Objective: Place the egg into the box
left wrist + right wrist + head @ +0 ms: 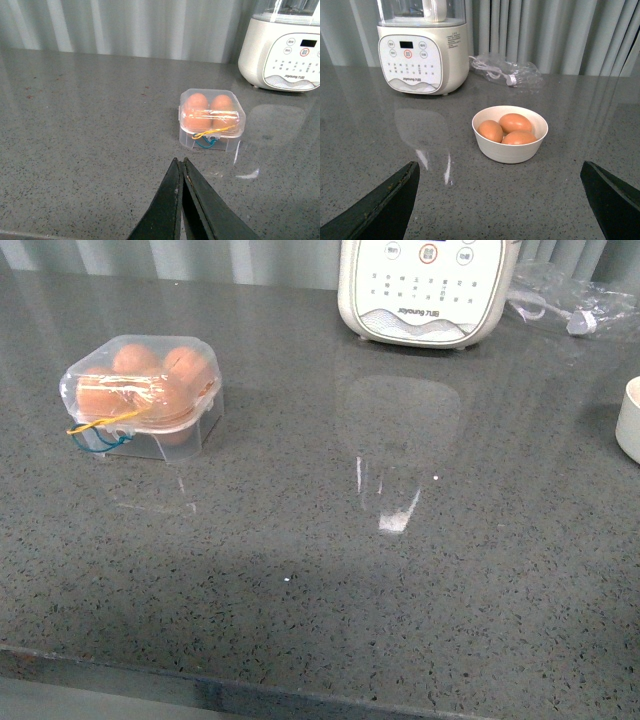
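The clear box (140, 395) stands at the left of the dark counter with its lid down and yellow and blue bands hanging at its front. Several brown eggs (188, 365) show through the lid. In the left wrist view the box (212, 120) lies a short way beyond my left gripper (180, 162), which is shut on nothing. My right gripper (500, 167) is open wide, hovering short of a white bowl (510, 150) that holds three brown eggs (515, 122). Neither arm shows in the front view.
A white appliance (425, 290) stands at the back of the counter, also seen as the appliance (422, 55) beside the bowl. A clear bag with a cable (507, 75) lies behind the bowl. The bowl (630, 420) sits at the right edge. The counter's front edge (300, 690) runs close.
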Controlling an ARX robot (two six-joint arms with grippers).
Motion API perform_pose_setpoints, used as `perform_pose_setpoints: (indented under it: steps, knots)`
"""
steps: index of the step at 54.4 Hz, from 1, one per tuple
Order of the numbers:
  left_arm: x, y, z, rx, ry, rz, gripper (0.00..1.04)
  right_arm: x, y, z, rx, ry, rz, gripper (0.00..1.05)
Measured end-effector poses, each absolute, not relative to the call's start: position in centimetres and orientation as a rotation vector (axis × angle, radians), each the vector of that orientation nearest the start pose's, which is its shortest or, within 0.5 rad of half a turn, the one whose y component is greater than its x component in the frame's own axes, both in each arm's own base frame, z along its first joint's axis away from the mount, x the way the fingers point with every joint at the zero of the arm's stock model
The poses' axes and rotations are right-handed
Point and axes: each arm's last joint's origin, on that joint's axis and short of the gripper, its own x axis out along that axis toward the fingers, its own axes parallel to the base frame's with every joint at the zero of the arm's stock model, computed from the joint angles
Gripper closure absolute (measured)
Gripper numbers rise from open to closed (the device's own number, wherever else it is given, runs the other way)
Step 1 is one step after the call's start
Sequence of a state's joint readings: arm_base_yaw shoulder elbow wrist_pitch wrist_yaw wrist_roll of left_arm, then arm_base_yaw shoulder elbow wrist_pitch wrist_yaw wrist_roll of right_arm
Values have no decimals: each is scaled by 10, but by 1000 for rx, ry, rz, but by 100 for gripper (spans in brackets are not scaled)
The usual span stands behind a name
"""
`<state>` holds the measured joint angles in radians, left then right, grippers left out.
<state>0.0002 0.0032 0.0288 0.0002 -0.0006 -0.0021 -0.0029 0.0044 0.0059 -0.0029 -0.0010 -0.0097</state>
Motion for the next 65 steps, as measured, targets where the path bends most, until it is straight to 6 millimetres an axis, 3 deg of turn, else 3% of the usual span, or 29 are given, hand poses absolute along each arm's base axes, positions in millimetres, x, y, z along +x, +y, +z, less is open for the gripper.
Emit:
perform_pose_setpoints:
  steps: [5,31,37,65]
  knots:
    - [96,0,173,-3,-26,1,100,98,0,165,-10,1,-2,7]
    - [96,0,173,-2,-26,1,28,98,0,165,-10,1,-2,7]
    - [96,0,173,-2,-26,1,5,98,0,165,-10,1,-2,7]
    - [96,0,173,-2,-26,1,7,98,0,165,-10,1,-2,7]
